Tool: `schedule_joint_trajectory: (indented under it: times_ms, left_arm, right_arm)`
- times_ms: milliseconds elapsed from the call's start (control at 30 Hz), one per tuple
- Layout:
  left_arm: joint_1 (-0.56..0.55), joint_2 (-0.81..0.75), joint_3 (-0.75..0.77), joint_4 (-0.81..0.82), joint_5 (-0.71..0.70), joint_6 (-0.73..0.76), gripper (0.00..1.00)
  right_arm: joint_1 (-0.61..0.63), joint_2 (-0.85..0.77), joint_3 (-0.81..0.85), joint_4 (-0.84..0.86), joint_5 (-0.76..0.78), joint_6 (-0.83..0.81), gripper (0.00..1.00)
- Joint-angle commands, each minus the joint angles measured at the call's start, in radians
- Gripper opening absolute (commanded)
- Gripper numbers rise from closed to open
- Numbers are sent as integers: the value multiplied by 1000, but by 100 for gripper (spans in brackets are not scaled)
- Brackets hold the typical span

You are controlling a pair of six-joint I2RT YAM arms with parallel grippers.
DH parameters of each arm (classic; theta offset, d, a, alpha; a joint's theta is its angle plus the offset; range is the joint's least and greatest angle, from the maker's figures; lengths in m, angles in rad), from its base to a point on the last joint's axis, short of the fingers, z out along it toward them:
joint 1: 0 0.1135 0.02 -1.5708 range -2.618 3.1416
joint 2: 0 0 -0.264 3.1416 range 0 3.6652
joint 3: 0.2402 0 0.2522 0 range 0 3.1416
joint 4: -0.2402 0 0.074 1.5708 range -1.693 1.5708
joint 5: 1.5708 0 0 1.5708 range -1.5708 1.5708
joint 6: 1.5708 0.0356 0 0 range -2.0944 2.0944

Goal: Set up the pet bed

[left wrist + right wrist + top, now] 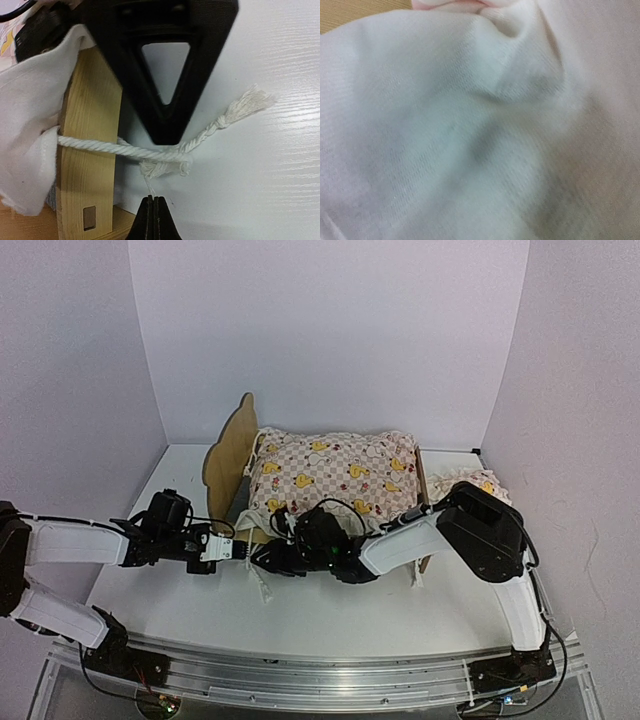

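The pet bed (230, 455) stands mid-table, with its bear-ear headboard on the left. A duck-print quilt (335, 475) covers it. In the left wrist view a white cord (100, 146) wraps round a light-wood leg (87, 125) and ends in a frayed knot. My left gripper (153, 201) (240, 551) is shut on a thin strand hanging from that knot. My right gripper (272, 558) sits close by at the bed's near left corner. One of its black fingers (167, 122) hangs just above the cord. The right wrist view holds only white fabric (470, 125), which hides the jaws.
A small matching pillow (478, 483) lies at the bed's right end, behind the right arm's elbow. The white table (330, 615) is walled at the back and both sides. A metal rail (320, 670) runs along the near edge.
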State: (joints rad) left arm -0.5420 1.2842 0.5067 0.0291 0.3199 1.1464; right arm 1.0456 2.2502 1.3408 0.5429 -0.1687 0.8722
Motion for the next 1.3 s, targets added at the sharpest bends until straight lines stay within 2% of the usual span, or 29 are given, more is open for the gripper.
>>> schedule_joint_trajectory:
  times_ms: [0, 167, 300, 467, 633, 700, 833, 933, 1067, 1267]
  left_arm:
    - [17, 8, 49, -65, 16, -61, 0]
    - [40, 13, 42, -73, 36, -33, 0]
    - [43, 17, 57, -82, 17, -36, 0]
    - [58, 16, 48, -129, -13, -19, 0]
    - [75, 16, 41, -158, -29, -19, 0]
    - [84, 15, 41, -170, -31, -13, 0]
    - [106, 18, 48, -201, -33, -12, 0]
    - [147, 21, 49, -224, -30, 2, 0]
    - [194, 27, 20, -221, -33, 56, 0]
    - [196, 46, -30, -212, -35, 141, 0]
  right_arm:
    - [22, -83, -28, -146, 34, -74, 32]
    - [39, -84, -37, -228, 89, -132, 32]
    - [50, -80, -30, -246, 95, -175, 41]
    - [110, -53, 10, -325, 229, -354, 57]
    - [159, 27, 138, -524, 405, -474, 60]
    - [168, 45, 154, -545, 436, -483, 55]
    - [171, 57, 139, -598, 530, -455, 18]
    - [171, 27, 88, -601, 590, -439, 2]
    - [168, -5, 63, -600, 572, -448, 0]
    - [168, 2, 99, -593, 506, -460, 0]
